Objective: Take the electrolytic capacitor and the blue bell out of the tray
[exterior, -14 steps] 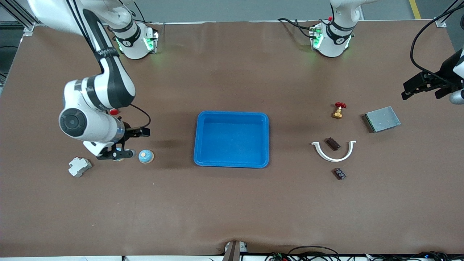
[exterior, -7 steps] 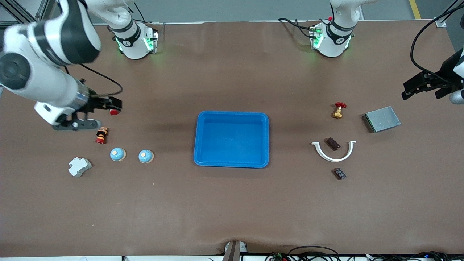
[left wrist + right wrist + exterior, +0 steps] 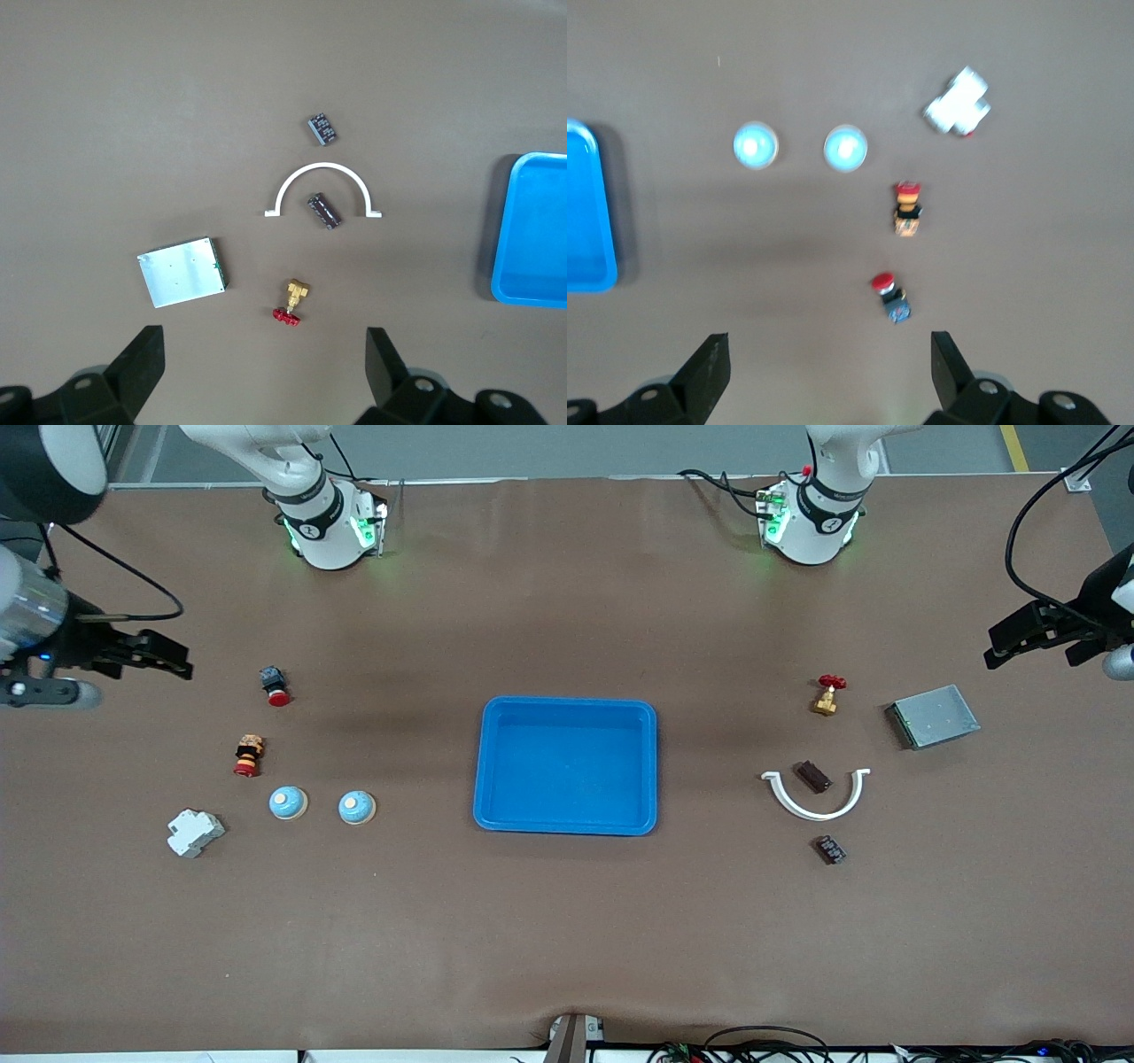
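Tray [image 3: 567, 708] sat bare mid-worktop; two blue bells [image 3: 288, 803] lay toward the right arm's end, two capacitors [image 3: 812, 776] toward the left arm's. Both the left gripper [image 3: 266, 367] and right gripper [image 3: 828, 367] hung released and clear; retreating high seemed wisest.
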